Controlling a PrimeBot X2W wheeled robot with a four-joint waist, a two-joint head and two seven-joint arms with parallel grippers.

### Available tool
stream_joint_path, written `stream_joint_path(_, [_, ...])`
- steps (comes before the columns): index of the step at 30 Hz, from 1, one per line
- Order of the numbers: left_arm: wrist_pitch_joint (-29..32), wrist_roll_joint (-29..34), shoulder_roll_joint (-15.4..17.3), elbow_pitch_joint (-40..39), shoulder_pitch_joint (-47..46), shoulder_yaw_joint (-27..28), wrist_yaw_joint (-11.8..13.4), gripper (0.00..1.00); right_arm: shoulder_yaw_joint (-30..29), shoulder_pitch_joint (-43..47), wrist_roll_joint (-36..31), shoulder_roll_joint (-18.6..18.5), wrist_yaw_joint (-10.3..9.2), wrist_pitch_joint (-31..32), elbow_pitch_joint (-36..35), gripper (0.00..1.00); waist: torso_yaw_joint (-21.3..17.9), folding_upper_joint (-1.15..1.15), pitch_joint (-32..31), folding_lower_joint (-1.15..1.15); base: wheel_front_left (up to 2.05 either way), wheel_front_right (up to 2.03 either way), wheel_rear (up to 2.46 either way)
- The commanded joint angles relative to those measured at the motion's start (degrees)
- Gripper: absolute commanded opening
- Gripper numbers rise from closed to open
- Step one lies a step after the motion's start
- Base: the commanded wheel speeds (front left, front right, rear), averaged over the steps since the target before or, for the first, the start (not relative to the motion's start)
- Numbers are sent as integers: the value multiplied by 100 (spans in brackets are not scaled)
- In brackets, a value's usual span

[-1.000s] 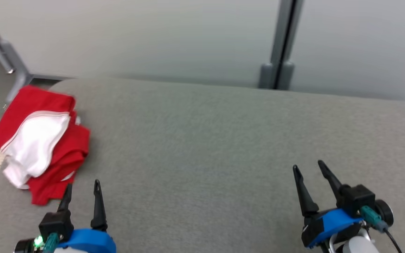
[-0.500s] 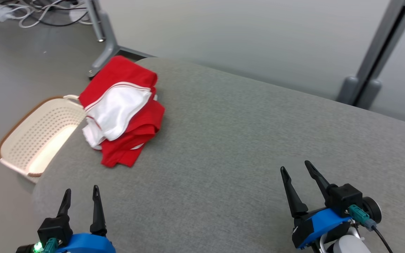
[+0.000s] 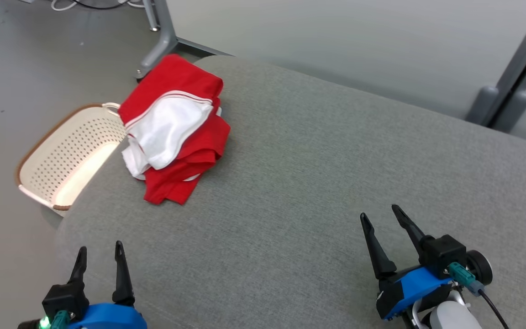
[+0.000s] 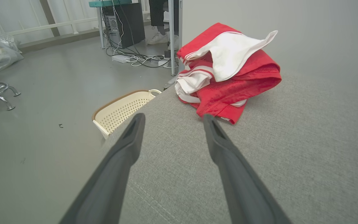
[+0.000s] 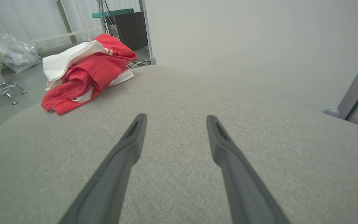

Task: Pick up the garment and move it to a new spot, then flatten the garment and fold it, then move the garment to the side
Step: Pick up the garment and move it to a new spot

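A red and white garment [image 3: 176,132] lies bunched at the far left corner of the grey padded surface [image 3: 318,183]. It also appears in the left wrist view as the garment [image 4: 228,71] and in the right wrist view as the garment [image 5: 87,71]. My left gripper [image 3: 100,249] hovers open near the front left edge, well short of the cloth, nothing between its fingers. Low at the right, my right gripper [image 3: 379,212] is open and empty, far from the garment.
A cream perforated basket [image 3: 66,155] with a brown rim stands on the floor just left of the surface, below the garment; the basket [image 4: 123,107] shows ahead of my left fingers. A grey metal leg [image 3: 160,32] rises behind, a grey post [image 3: 514,82] at far right.
The head camera has swung left and down, so the garment sits nearer the view's middle and the basket has come into sight. Both grippers stay open, though both have moved.
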Motion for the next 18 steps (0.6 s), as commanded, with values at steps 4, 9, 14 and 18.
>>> stream_joint_path(4, [-18, -66, -16, 4, -338, 17, -24, 100, 93, -196, -50, -85, 1, -33, -57, 100, -233, 0, 219, 0, 0, 0, 0])
stream_joint_path(9, [-18, 51, 30, 62, -927, 227, -107, 100, 263, -397, -39, -238, 1, -33, -235, 100, -542, 0, 617, 0, 0, 0, 0])
stream_joint_path(14, [-18, 146, 210, 342, -1663, 473, -119, 100, 484, -635, 11, -396, 1, -33, -386, 100, -884, 0, 1045, 0, 0, 0, 0])
stream_joint_path(18, [-18, 148, 408, 687, -2274, 628, -141, 100, 587, -794, 75, -496, 1, -33, -458, 100, -1137, 0, 1370, 0, 0, 0, 0])
